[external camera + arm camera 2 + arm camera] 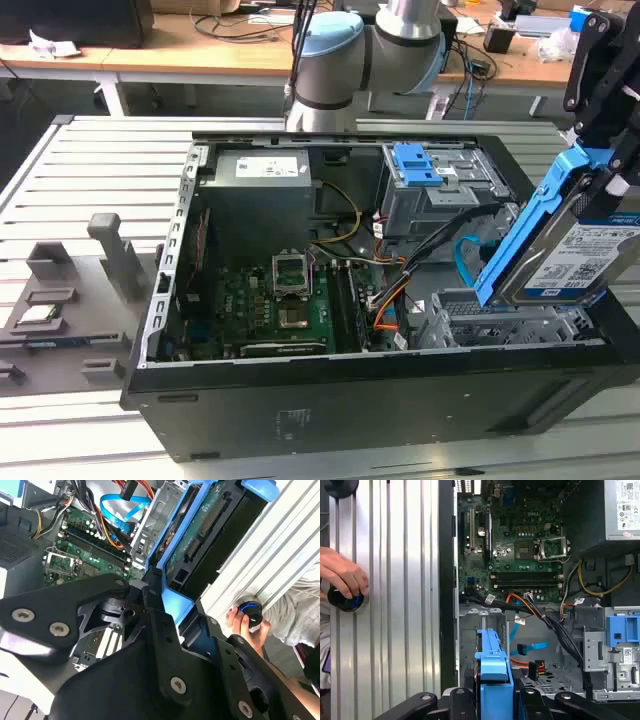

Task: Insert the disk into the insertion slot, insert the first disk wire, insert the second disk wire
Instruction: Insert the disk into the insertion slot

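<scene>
Black links of the end effector [492, 700] sit closest in both wrist views, with its fingers closed on the blue frame [492, 675] that carries the disk. In the first wrist view the frame is seen edge on. It points down into the open computer case [300, 400], straight over the grey perforated slot [470, 630].

The second wrist view gives the other side of the disk [200, 530]: a green circuit board and a dark connector strip, framed in blue, with the slot's grey sheet metal [160, 510] just beside it. A blue flat cable [120, 505] loops near the motherboard [85, 545].

From the exterior view the disk [575, 255] shows its silver face and white label. It hangs tilted from the end effector [600, 165], which grips its upper end. Its lower end is just above the slot [500, 325], at the case corner on the exterior view's right. Whether they touch cannot be told. The disk is not seated. Behind the slot stands a taller grey bay with a blue latch [420, 165], and the power supply [265, 195] lies further along the case.

The case rests on a slatted metal desk [90, 170]. Both wrist views catch a person's hand [342, 575] at the desk's edge, fingers on a black knob [345, 600] with a blue ring, well apart from the disk.
</scene>
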`<state>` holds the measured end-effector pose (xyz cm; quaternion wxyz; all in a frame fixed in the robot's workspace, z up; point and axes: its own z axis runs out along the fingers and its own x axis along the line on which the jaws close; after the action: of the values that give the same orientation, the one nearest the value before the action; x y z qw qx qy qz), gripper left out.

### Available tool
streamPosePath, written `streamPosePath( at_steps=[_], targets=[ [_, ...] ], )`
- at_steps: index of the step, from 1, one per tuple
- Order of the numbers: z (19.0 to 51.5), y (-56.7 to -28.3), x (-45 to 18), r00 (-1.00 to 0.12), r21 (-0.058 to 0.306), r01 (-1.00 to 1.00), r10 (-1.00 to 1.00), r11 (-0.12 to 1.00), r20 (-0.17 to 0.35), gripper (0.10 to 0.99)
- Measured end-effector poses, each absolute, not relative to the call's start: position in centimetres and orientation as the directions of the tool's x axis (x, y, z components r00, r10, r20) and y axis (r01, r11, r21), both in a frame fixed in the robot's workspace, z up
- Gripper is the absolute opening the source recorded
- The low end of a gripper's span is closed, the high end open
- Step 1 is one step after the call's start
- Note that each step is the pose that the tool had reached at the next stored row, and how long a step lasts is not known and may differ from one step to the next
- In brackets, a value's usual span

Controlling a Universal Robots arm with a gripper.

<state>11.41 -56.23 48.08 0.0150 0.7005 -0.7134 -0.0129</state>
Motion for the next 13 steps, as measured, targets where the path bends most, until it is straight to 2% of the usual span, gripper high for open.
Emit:
streamPosePath(
  at_steps=[13],
  targets=[
    [46.0, -54.5, 9.7, -0.018, 0.039, -0.999, -1.0, 0.018, 0.002, 0.369]
  ],
)
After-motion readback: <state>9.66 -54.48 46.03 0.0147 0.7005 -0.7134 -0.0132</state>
